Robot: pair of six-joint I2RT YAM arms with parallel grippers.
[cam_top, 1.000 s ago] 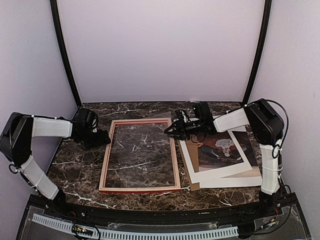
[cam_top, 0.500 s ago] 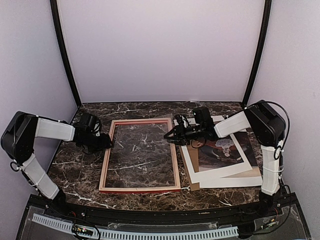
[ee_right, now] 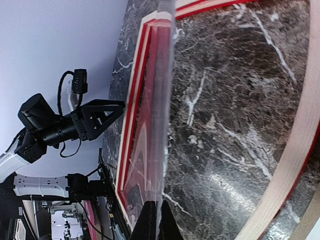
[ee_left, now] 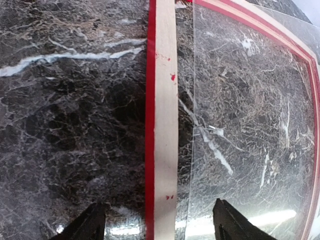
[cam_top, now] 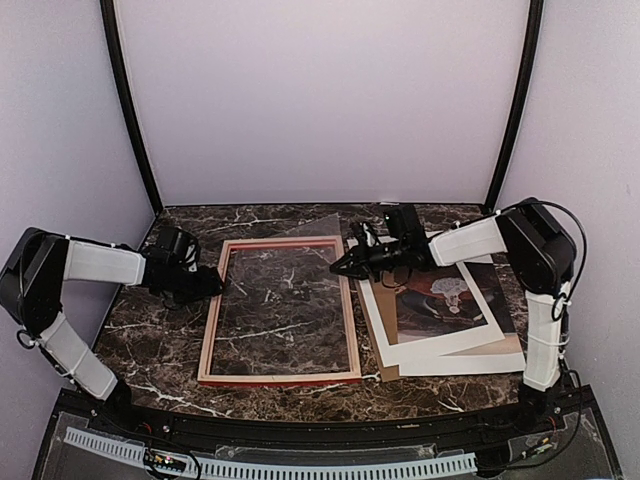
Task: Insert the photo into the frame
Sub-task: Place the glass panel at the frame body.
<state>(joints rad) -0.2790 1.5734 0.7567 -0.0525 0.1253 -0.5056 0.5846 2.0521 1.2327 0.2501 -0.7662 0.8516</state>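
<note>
Jaws of the right claw [cam_top: 338,268], parted a second ago, now pinch the clear sheet [ee_left: 240,125] above the frame [cam_top: 212,320]; left claw [ee_left: 157,227] spread astride its rail; photo [cam_top: 450,300] flat behind the right claw.

Top camera sits high on the near side of the frame [cam_top: 280,377], well back, tilted down and forward, taking in all of it. Left wrist camera hangs right over the frame's left rail, very close, facing straight down. Right wrist camera skims low from the frame's right side, looking across it. All three share that left rail.
</note>
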